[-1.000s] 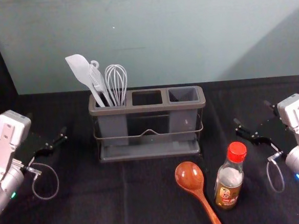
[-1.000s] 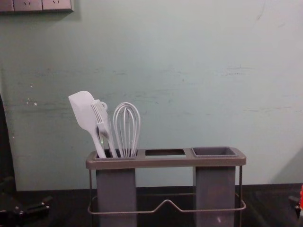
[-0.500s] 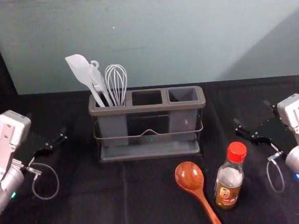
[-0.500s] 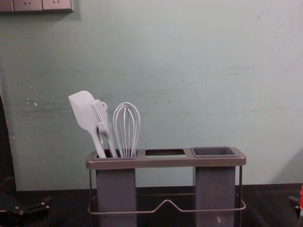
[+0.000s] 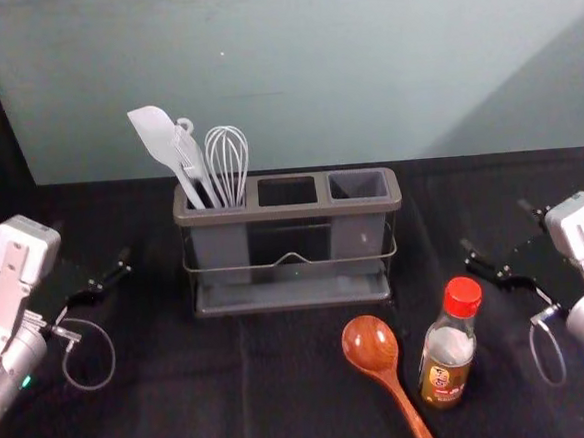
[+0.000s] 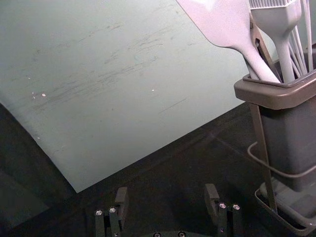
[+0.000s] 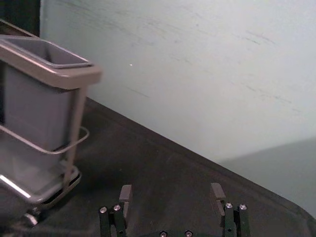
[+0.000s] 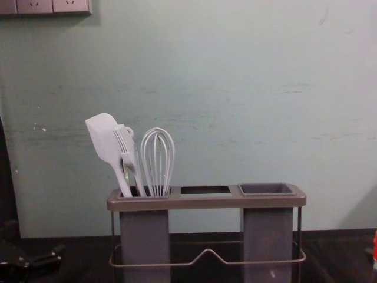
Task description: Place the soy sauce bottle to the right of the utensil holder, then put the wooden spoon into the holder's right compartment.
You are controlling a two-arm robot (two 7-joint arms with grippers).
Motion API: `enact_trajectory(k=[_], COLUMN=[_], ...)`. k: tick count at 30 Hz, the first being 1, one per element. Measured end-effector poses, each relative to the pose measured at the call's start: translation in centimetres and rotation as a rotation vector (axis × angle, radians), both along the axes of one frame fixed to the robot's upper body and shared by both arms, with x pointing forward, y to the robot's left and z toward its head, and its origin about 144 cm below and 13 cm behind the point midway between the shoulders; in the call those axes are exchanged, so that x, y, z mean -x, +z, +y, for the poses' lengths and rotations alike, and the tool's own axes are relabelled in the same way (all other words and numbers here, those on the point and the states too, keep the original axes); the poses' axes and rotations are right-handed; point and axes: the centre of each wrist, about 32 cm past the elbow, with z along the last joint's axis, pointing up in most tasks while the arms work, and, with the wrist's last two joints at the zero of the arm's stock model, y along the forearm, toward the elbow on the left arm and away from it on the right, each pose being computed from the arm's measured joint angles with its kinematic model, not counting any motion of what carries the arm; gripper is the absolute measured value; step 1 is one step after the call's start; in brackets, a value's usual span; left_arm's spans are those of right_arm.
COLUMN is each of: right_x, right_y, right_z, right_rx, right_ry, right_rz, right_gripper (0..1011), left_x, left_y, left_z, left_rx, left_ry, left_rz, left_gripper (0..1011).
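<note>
In the head view my right gripper [image 5: 494,225] is open, behind and to the right of the soy sauce bottle [image 5: 447,356], which stands upright with its red cap on. My left gripper [image 5: 91,243] rests parked left of the utensil holder [image 5: 287,211]. Just left of the bottle lies the wooden spoon [image 5: 371,346], bowl toward the holder. Nothing is in the holder's right compartment [image 5: 359,185]. In the right wrist view the right gripper [image 7: 171,189] has nothing between its fingers; in the left wrist view the left gripper [image 6: 167,191] is likewise open. The bottle's cap [image 8: 375,247] shows at the chest view's right edge.
A white spatula [image 5: 153,134], a brush and a whisk [image 5: 227,161] stand in the holder's left compartment. Behind the black-covered table [image 5: 283,380] rises a pale green wall [image 5: 311,67]. Dark cloth separates the holder from the right gripper.
My right arm has shifted slightly to the right and toward the robot in the head view. The left arm, bottle, spoon and holder have stayed where they were.
</note>
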Motion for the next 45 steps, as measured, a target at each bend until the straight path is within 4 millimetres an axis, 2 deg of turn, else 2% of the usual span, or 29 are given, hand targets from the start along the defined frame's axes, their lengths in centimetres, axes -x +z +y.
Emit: enact_trajectory(k=[1, 4, 8, 11, 19, 25, 33, 45], right_x=[0.0, 2.3, 3.6, 6.4, 9.1, 11.1, 11.1, 8.9], right_y=[0.0, 0.6, 1.0, 1.6, 2.6, 3.6, 3.8, 2.5], right_z=[0.0, -1.0, -1.8, -3.6, -5.1, -6.0, -5.4, -2.1], right_rx=[0.000, 0.011, 0.009, 0.013, -0.034, -0.125, -0.214, -0.303], right_ry=[0.000, 0.016, 0.034, 0.109, 0.196, 0.327, 0.436, 0.469], right_rz=[0.000, -0.001, 0.008, 0.038, 0.049, 0.061, 0.069, 0.061], right_gripper=[1002, 1002, 1003, 1002, 1002, 1003, 1002, 1002], left_x=[0.0, 0.0, 0.0, 0.0, 0.0, 0.0, 0.0, 0.0], left_y=[0.0, 0.0, 0.0, 0.0, 0.0, 0.0, 0.0, 0.0], left_z=[0.0, 0.0, 0.0, 0.0, 0.0, 0.0, 0.0, 0.0], left_rx=[0.000, 0.000, 0.000, 0.000, 0.000, 0.000, 0.000, 0.000], left_ry=[0.000, 0.000, 0.000, 0.000, 0.000, 0.000, 0.000, 0.000], left_rz=[0.000, 0.000, 0.000, 0.000, 0.000, 0.000, 0.000, 0.000], left_gripper=[1011, 1011, 1011, 1012, 1012, 1011, 1012, 1011])
